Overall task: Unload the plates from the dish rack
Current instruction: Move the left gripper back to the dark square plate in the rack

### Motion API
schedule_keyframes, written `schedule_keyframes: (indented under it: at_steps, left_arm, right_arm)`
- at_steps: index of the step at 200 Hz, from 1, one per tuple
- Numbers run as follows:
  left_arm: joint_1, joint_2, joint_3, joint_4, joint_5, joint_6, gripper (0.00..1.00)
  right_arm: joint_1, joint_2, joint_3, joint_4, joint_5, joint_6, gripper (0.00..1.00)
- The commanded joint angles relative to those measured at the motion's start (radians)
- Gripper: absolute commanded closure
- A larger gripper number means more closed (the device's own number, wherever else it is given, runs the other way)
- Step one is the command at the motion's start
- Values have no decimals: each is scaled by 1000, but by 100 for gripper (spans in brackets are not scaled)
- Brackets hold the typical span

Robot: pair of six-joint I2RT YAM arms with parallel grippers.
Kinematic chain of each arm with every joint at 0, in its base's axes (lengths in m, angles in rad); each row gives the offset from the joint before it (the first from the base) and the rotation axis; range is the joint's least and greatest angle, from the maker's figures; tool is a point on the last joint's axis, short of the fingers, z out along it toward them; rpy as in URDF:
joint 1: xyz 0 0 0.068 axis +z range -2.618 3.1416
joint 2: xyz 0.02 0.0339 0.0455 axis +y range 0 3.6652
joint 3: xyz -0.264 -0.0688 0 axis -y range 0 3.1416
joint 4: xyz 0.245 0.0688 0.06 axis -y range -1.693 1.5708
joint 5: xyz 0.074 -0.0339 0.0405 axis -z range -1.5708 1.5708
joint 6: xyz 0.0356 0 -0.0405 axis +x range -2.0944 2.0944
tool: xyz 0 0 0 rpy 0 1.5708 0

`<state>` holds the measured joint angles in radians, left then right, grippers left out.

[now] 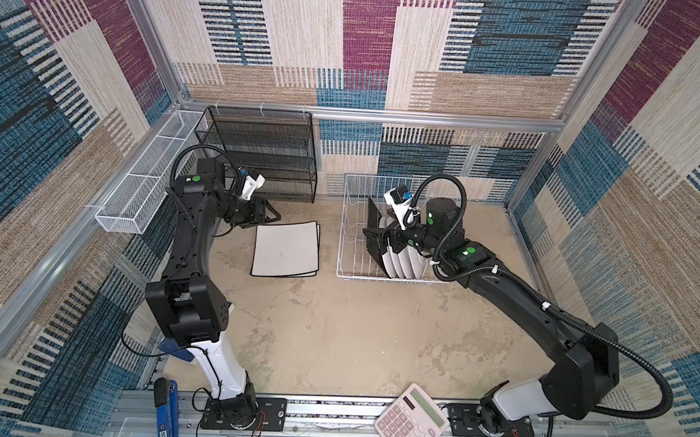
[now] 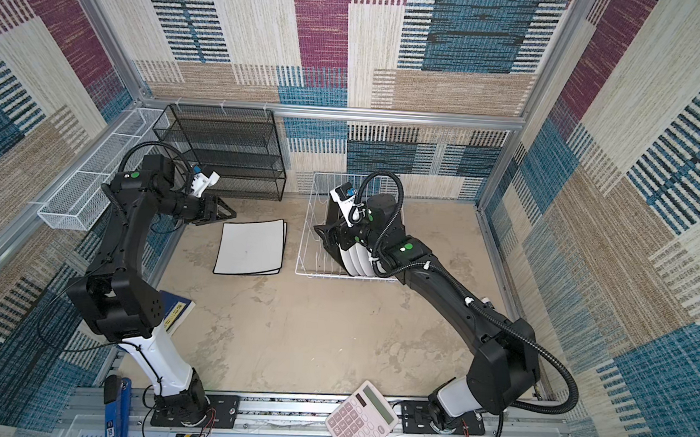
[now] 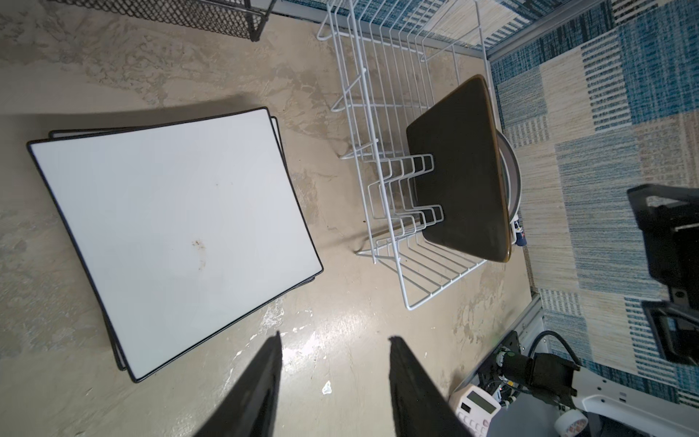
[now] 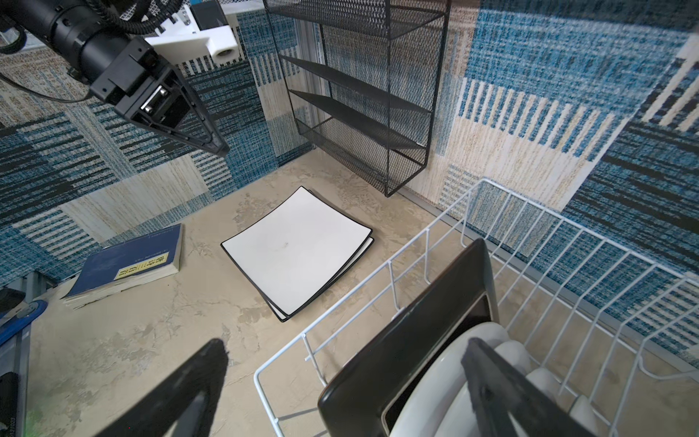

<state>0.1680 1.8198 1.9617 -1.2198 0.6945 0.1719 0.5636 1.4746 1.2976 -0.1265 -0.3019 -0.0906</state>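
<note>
Plates are split between two places. Two large white square plates (image 1: 286, 249) with dark edges lie flat on the table (image 1: 333, 331). They are stacked one on the other with a slight offset, between the two arms and just beside the dish rack (image 1: 353, 244). A black square plate (image 3: 461, 170) stands upright between the rack's prongs. A row of round white plates (image 1: 401, 266) stands directly behind it; a top view shows about four rims, packed close together. The slots on the side of the rack nearer the stack are bare.

Progress, as judged from this layout: two plates unloaded, five left to unload, the black one next in line.

Right gripper (image 4: 344, 352): jaws spread wide, held above the black and round plates. In the right wrist view one finger is on the outer side of the plate and the other is on the side of the round plates. The jaws are still above the black plate without pinching it.

Left gripper (image 3: 334, 336): jaws partly spread, nothing between them. It hovers above the table at the far corner of the white stack, in front of the black mesh shelf (image 1: 269, 156), well apart from the rack.
</note>
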Motion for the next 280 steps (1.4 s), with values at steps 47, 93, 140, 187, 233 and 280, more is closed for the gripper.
schedule_keyframes:
  at_steps: [47,93,140,187,233,280]
  left_arm:
    - [-140,-100,-2,45,-74,-5,51]
    - [-235,-155,-51,166,-106,-88,49]
    - [-360,-201,-199,425,-166,-255,44]
    - [-492,-150,-244,591,-224,-364,40]
    - [-573,-20,-182,609,-261,-446,40]
    - [-620,87,-111,608,-283,-493,42]
  right_arm:
    - [2,-81,-84,146,104,14,1]
    - [1,-117,-103,152,180,32,1]
    - [-5,-132,-102,118,245,68,1]
    - [-83,-115,-20,-39,239,45,1]
    - [-160,-132,-26,-103,162,72,1]
    - [-170,-134,-51,-111,162,92,1]
